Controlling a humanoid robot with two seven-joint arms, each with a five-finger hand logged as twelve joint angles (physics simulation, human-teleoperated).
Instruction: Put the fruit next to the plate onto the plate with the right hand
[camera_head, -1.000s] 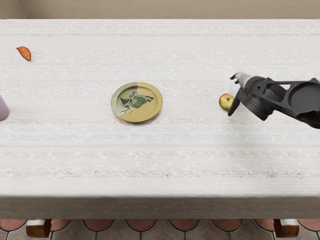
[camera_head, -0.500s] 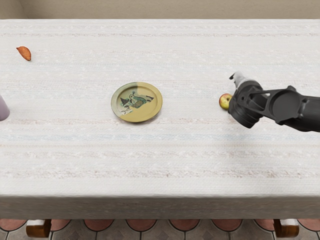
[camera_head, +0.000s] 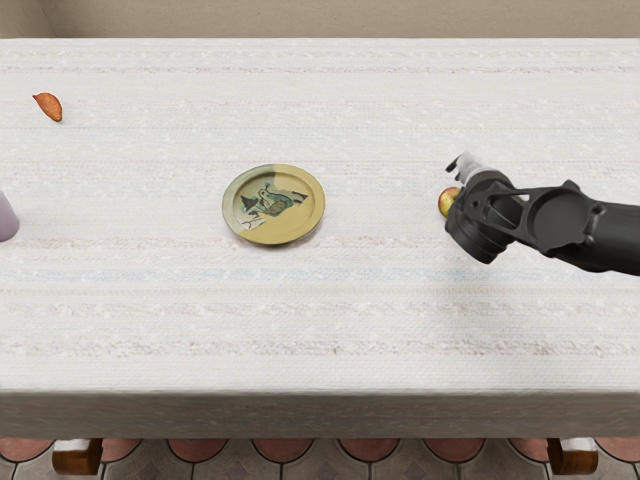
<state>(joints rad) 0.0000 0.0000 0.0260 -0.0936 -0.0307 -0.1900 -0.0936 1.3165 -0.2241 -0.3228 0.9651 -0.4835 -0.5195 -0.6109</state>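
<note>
A small yellow-red apple (camera_head: 446, 201) lies on the table well to the right of the plate. Only its left edge shows. The yellow-green plate (camera_head: 236, 210) with a painted figure sits near the table's middle, and nothing lies on it. My right hand (camera_head: 470, 207), dark with a pale tip at its top, comes in from the right edge. It covers most of the apple from the right and above. Whether it has hold of the apple is hidden by the hand's own back. The left arm is out of view.
An orange-red piece (camera_head: 47, 106) lies at the far left back of the table. A pale purple cup (camera_head: 5, 216) stands cut off at the left edge. The table's front edge runs along the bottom of the picture.
My right hand has moved left and settled over the apple, which showed fully a second ago and is now mostly covered. The apple and plate have not shifted.
</note>
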